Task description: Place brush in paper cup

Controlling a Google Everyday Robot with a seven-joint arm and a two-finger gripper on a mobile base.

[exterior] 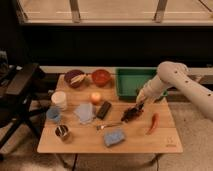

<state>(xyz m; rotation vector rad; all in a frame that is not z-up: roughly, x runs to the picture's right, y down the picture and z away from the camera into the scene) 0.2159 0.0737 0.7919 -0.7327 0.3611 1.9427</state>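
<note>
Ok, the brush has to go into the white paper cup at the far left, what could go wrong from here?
The gripper, shut, hangs at the right of the wooden table just above a dark clump; I cannot tell whether it holds the slim black brush, so it may carry nothing. The white paper cup stands across, past the orange ball and flat black block, which the arm could clip. The small light-blue cup beside it could be knocked.
</note>
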